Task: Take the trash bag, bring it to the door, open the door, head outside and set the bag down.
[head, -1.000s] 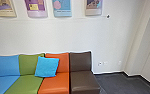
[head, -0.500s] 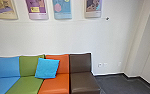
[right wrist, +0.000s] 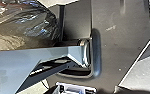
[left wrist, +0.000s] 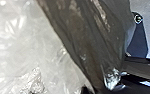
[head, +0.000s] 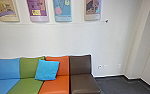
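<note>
The trash bag (left wrist: 86, 37), of dark, thin plastic, is close before the left wrist camera, with its folds coming together near black, shiny parts. How far the left claw and the right claw are open, and what they hold, I cannot tell. A blue cushion (head: 47, 70) leans on the colourful seats (head: 80, 65) by the wall (head: 53, 38).

Landmark: brown seat (head: 84, 83). Passage: dark floor (head: 113, 85) to its right, bounded by white wall (head: 53, 38) behind and protruding wall corner (head: 136, 52) farther right. Left of it, orange seat (head: 56, 85), green seat (head: 26, 86), blue seat (head: 6, 86) make a solid row. Cushion (head: 47, 70) blocks part of green/orange; room above brown seat itself. Trash bag (left wrist: 86, 37) obstructs close-in space at left wrist; offset from brown seat unreadable.
</note>
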Available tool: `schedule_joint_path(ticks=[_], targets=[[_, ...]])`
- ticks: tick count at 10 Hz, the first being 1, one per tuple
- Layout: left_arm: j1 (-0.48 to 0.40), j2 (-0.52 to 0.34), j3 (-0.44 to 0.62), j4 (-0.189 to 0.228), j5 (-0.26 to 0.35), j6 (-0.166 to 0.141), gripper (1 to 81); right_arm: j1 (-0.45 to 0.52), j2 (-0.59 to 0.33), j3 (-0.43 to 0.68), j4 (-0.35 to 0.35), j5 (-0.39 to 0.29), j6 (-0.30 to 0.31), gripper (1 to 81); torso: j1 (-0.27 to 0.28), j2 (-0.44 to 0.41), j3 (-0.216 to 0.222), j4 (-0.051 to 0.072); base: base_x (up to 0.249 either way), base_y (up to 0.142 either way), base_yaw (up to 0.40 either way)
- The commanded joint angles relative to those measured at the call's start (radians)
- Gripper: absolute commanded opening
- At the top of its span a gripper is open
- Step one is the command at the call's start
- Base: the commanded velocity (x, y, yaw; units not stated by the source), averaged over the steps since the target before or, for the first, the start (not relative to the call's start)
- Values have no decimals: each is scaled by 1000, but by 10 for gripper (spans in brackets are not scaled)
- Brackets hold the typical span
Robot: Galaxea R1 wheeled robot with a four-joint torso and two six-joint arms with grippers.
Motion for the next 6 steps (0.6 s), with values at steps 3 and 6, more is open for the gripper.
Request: schedule_joint_path(ticks=[3,6], targets=[[-57,1,-2,16,67,8,10,56,7,-5,-6,-60,-5,811,0,0,0,0,0,0,0],[-57,-4,1,20,70,8,10,56,7,-6,-10,-60,-5,811,0,0,0,0,0,0,0]])
